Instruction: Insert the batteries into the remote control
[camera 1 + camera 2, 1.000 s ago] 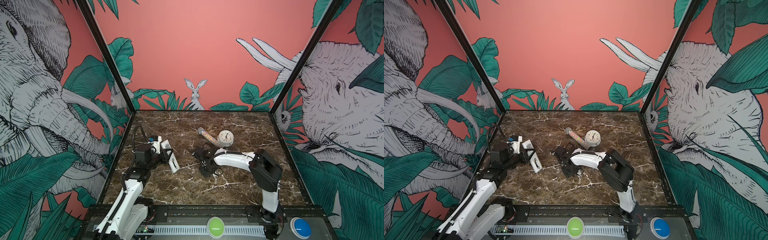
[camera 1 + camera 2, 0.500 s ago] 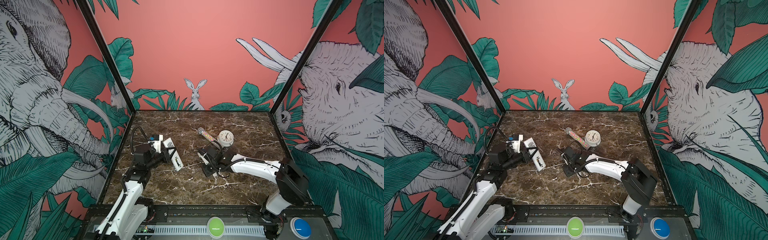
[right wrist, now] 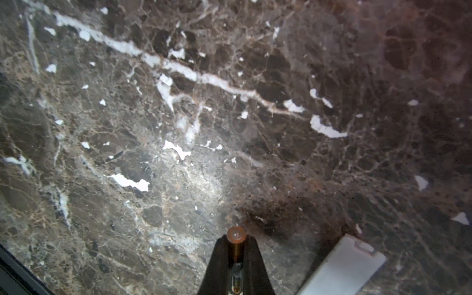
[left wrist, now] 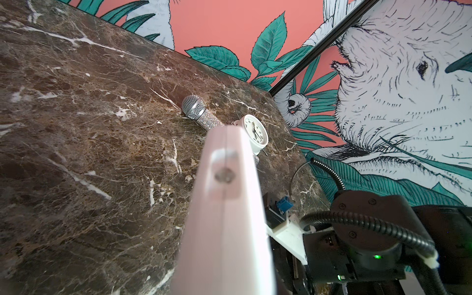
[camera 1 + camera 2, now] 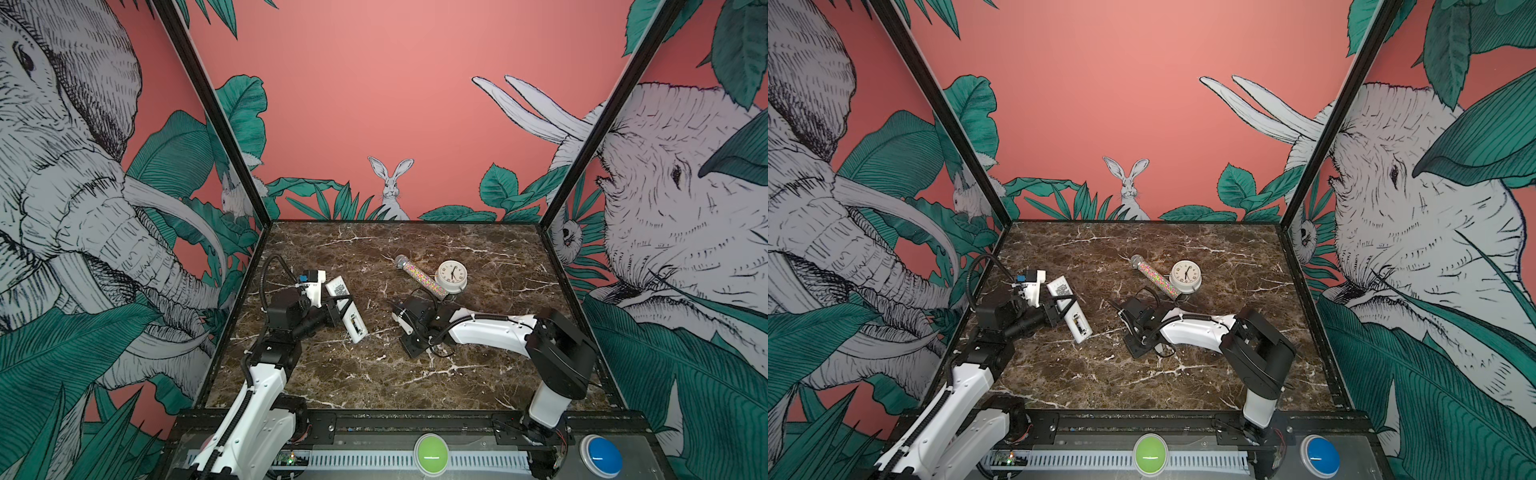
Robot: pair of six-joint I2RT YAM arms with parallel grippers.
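Bare surface front and back, crowded middle

The surface [image 5: 374,386] lies bare along the near edge and by the back wall. A bare lane runs between the tilted remote control [image 5: 347,309] on the left and the right arm [image 5: 486,330], which stretches low across the right half. Behind it, microphone and clock [image 5: 452,275] sit side by side.

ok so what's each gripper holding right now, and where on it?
The left gripper clamps the remote control about mid-length. The right gripper pinches one battery by its body, gold end sticking out past the fingertips.
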